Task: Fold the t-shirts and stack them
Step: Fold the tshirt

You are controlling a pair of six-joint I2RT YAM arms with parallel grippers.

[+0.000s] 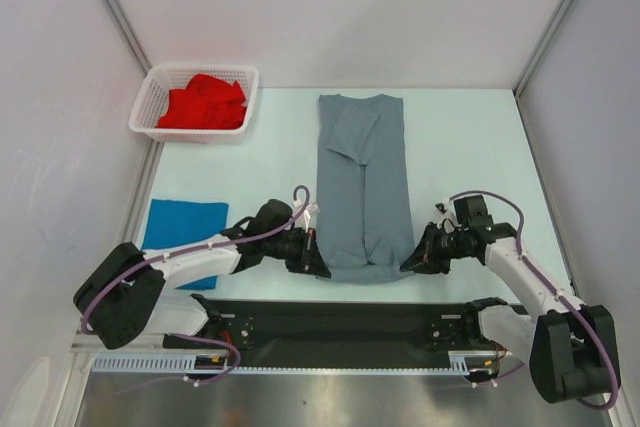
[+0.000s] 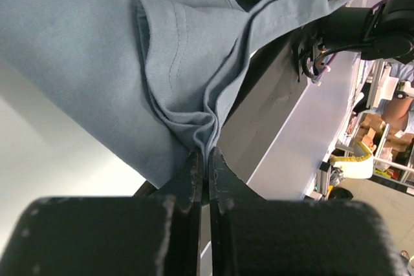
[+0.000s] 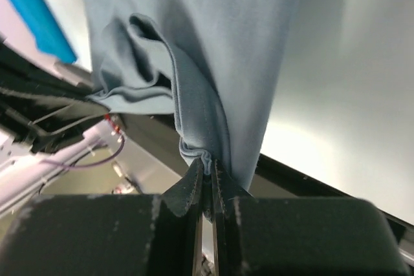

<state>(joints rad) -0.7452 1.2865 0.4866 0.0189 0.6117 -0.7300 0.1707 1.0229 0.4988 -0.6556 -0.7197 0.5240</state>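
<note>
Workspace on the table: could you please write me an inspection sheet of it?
Surface: pale table, flat.
Job's things: grey t-shirt folded lengthwise, centre; blue t-shirt folded, near left; red t-shirt crumpled in basket.
Clutter: white mesh basket, far left.
Grippers: left pincer and right pincer each shut on a near corner of the grey t-shirt.
Cables: purple cables loop along both arms.
Surroundings: white walls, metal frame posts.

- The left arm [image 1: 190, 259] reaches low and inward, its forearm nearly level over the worktop.
- The left gripper [image 1: 318, 267] is pinched tight on the near left corner of the grey t-shirt [image 1: 365, 187].
- The right arm [image 1: 520, 267] mirrors it, elbow outward.
- The right gripper [image 1: 408, 265] is clamped on the near right corner.
</note>
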